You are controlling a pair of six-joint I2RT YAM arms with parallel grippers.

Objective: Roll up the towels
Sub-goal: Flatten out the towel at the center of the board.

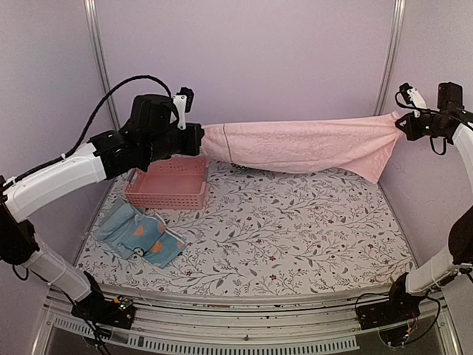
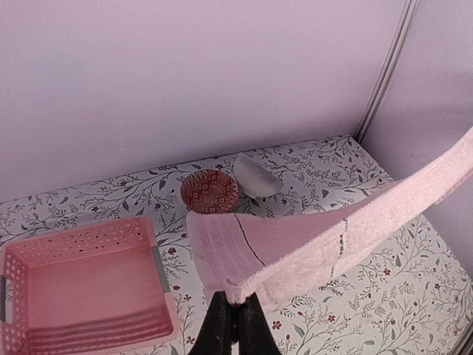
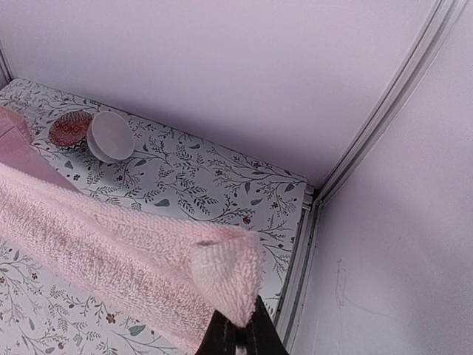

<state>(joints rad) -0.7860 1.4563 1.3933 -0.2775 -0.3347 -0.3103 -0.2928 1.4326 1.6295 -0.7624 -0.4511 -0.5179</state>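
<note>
The pink towel (image 1: 303, 146) hangs stretched in the air across the back of the table. My left gripper (image 1: 199, 139) is shut on its left corner, and my right gripper (image 1: 401, 124) is shut on its right corner. In the left wrist view the black fingers (image 2: 222, 325) pinch the towel's hem (image 2: 295, 259). In the right wrist view the towel corner (image 3: 222, 274) is pinched between my fingers (image 3: 225, 336). The light blue towel with orange and white motifs (image 1: 148, 237) lies crumpled at the front left.
A pink perforated basket (image 1: 168, 185) stands at the back left, under my left arm. A red patterned bowl (image 2: 210, 191) and a white bowl (image 2: 256, 176) sit by the back wall. Metal frame posts (image 1: 100, 59) stand at the back corners.
</note>
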